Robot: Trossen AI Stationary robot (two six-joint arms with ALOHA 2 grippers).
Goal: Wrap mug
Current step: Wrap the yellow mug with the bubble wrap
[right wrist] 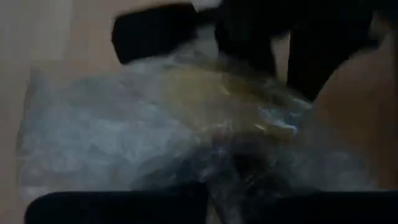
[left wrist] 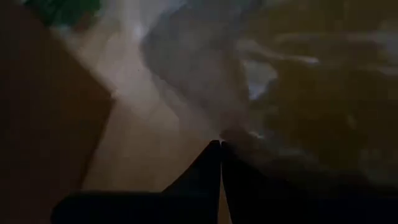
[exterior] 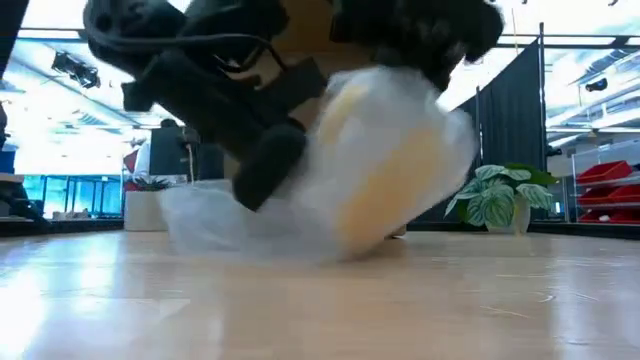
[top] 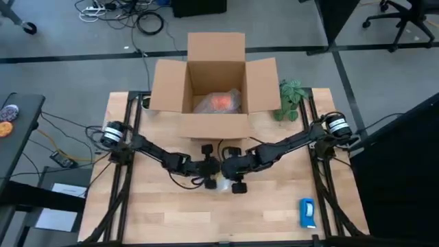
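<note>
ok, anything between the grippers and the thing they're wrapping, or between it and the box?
Only the clear wrap around the yellowish item; left gripper and right gripper are both at it. Toward the box, just its near wall; an orange wrapped item already lies inside.

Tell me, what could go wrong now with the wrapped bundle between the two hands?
1. The clear wrap trails loose beside the shut left hand; it could unroll when lifted.
2. The bundle sits tilted between the left hand and the right hand, so it might slip out.
3. The cardboard box stands close behind; an arm could bump it.
</note>
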